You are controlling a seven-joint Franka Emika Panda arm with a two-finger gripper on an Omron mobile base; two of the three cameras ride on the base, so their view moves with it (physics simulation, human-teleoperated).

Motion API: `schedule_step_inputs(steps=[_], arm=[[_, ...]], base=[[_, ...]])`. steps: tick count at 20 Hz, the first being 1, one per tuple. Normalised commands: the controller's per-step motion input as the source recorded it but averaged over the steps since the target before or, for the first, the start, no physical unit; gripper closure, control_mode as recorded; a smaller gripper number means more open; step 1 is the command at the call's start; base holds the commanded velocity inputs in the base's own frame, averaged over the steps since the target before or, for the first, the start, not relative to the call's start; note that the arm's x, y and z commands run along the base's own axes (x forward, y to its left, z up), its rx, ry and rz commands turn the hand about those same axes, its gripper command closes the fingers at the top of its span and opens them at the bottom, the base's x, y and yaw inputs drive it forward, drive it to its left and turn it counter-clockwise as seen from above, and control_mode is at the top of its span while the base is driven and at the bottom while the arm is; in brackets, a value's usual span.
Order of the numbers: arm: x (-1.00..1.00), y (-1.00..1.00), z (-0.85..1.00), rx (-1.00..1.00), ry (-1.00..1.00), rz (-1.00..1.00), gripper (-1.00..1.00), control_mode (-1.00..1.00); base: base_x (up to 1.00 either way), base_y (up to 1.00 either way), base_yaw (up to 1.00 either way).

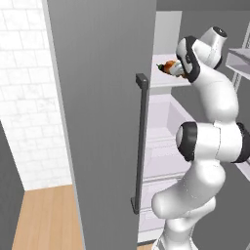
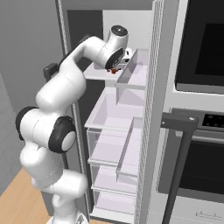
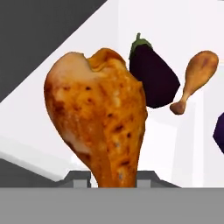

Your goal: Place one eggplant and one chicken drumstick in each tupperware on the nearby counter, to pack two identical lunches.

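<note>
Grey fridge door stands open beside the white arm, which reaches to an upper shelf — a tight gap, so pulling back could knock an elbow against the door or the shelf edge. Beyond lie an eggplant and a second drumstick, apart from each other. The fingers look clamped on the narrow end of a chicken drumstick; with its heavy end far from the grip, it could swing or slip free — a fast swing would cause it.
</note>
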Motion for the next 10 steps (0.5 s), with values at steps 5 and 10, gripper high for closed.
schedule_step_inputs(steps=[5,10], arm=[[-1.00,0.04,0.40,0.00,0.00,0.00,1.00,-1.00],[-1.00,0.25,0.21,0.00,0.00,0.00,1.00,-1.00]], base=[[0.00,0.00,0.00],[0.00,0.00,0.00]])
